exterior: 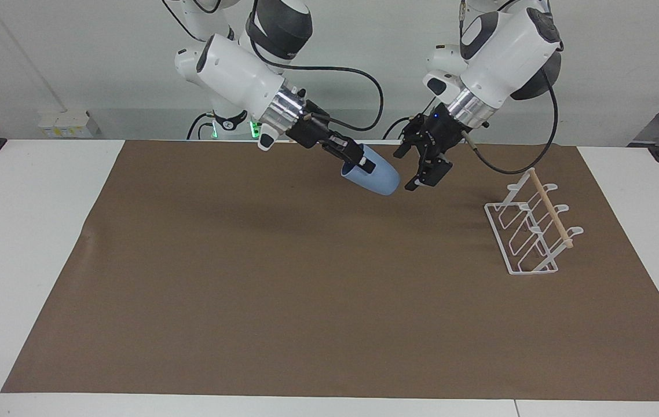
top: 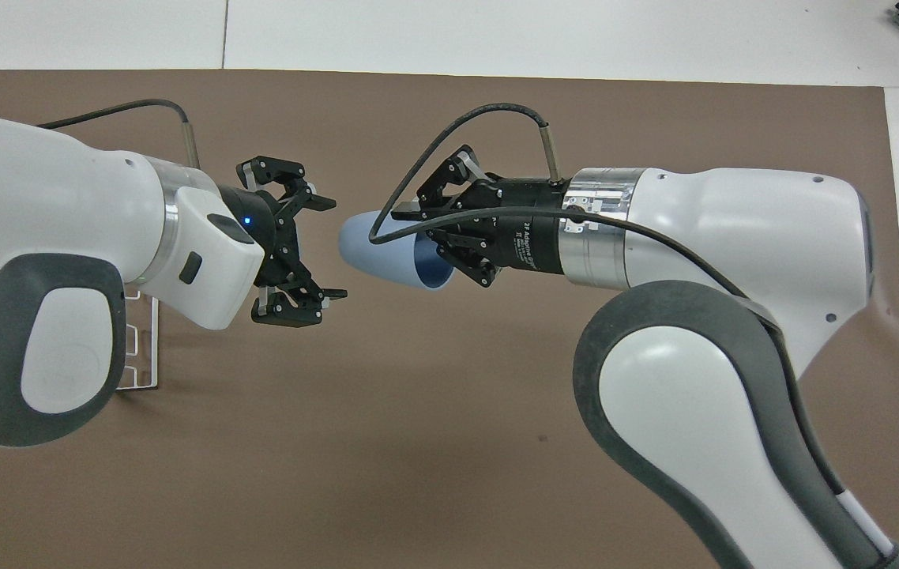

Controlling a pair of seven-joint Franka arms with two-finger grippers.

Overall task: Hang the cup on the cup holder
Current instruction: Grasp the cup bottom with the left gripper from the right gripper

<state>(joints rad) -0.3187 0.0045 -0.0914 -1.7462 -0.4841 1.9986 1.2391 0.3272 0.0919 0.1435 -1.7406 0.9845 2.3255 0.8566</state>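
The light-blue cup (exterior: 377, 178) (top: 374, 246) hangs in the air over the brown mat, lying on its side with its base pointing toward the left arm's end. My right gripper (exterior: 357, 161) (top: 427, 246) is shut on its rim. My left gripper (exterior: 408, 170) (top: 336, 249) is open, its fingers level with the cup's base and a small gap away from it. The white wire cup holder (exterior: 531, 227) with its wooden dowel stands on the mat toward the left arm's end. In the overhead view only a corner of the cup holder (top: 141, 348) shows under the left arm.
A brown mat (exterior: 260, 289) covers most of the white table (exterior: 22, 231). Nothing else lies on it. Both arms lean in over the part of the mat nearest the robots.
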